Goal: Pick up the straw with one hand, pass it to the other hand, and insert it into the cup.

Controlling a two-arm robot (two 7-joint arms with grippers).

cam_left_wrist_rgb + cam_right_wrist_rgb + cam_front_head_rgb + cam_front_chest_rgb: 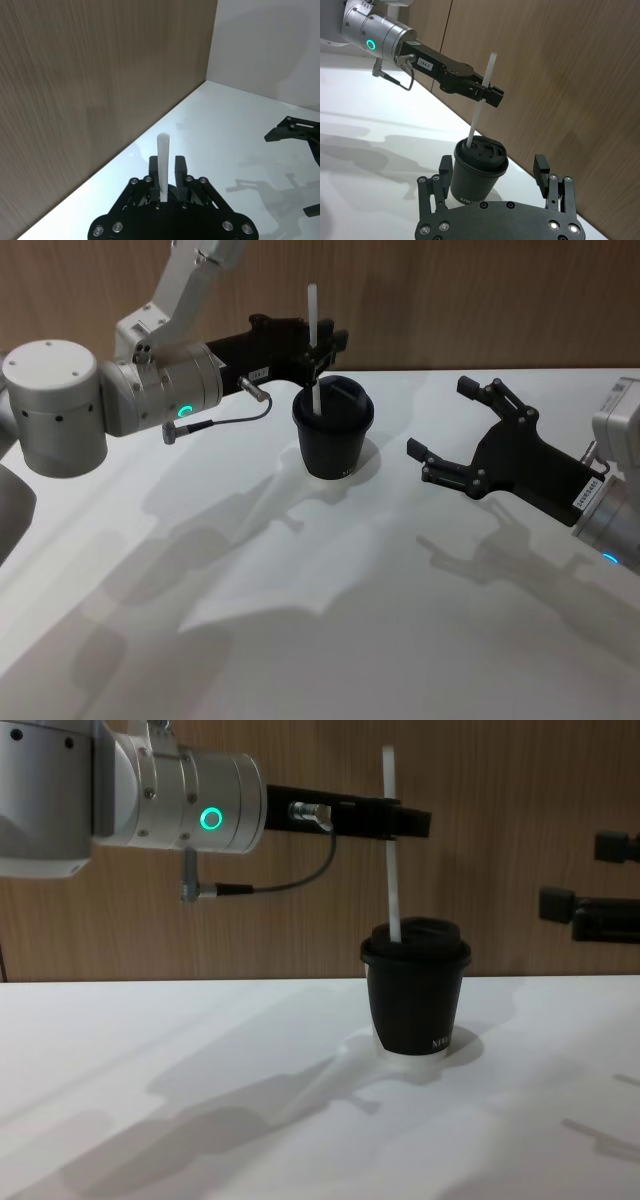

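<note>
The left gripper (pixel 318 348) pinches the straw (pixel 314 350) near its upper part, above the cup (pixel 333 428) — the straw's lower end is in the lid. The cup stands on the white table (pixel 320 620). The right gripper (pixel 450 425) hangs beside it, fingers spread — holding nothing.

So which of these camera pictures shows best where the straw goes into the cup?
The right wrist view: the straw meets the cup lid from above, held by the left gripper. The chest view shows it side-on, the head view smaller, and the left wrist view just the straw's top between the fingers.
</note>
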